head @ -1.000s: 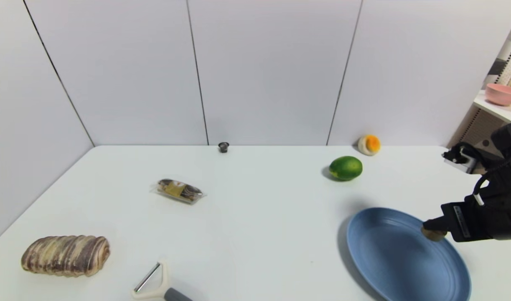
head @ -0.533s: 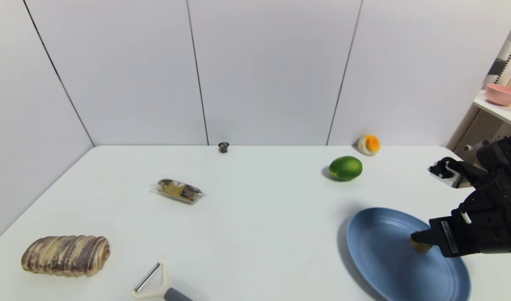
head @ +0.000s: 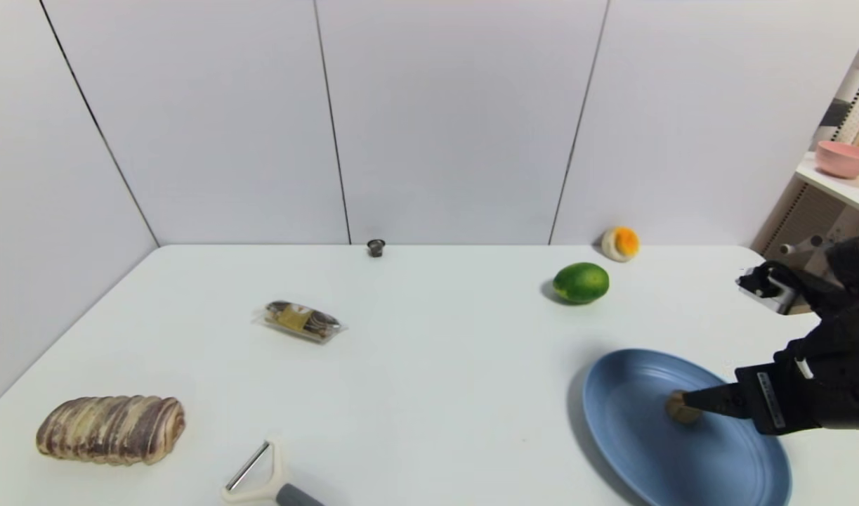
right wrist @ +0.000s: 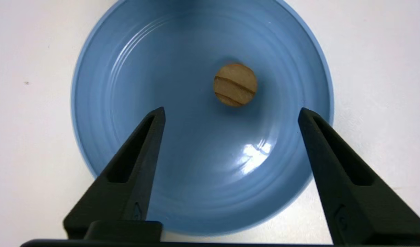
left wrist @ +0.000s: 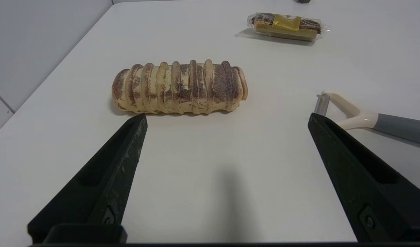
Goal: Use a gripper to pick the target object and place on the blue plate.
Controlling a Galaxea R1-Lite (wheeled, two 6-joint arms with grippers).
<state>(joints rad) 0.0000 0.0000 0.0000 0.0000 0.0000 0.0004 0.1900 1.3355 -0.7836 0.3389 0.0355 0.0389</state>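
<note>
right gripper [right wrist: 230,113] spread wide, holding nothing | target object [right wrist: 235,85] just beyond fingertips, on blue plate [right wrist: 103,68]

White tabletop [head: 429,365] boxed by pale grey wall panels [head: 457,119] with dark seams — off right, a shelf [head: 833,184] bearing a pink bowl [head: 847,157].

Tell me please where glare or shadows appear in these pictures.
Right wrist view: a bright glare patch on the blue plate, between the open right gripper fingers; soft shadow rings the target object. Left wrist view: the open left gripper casts a faint shadow on the table.
</note>
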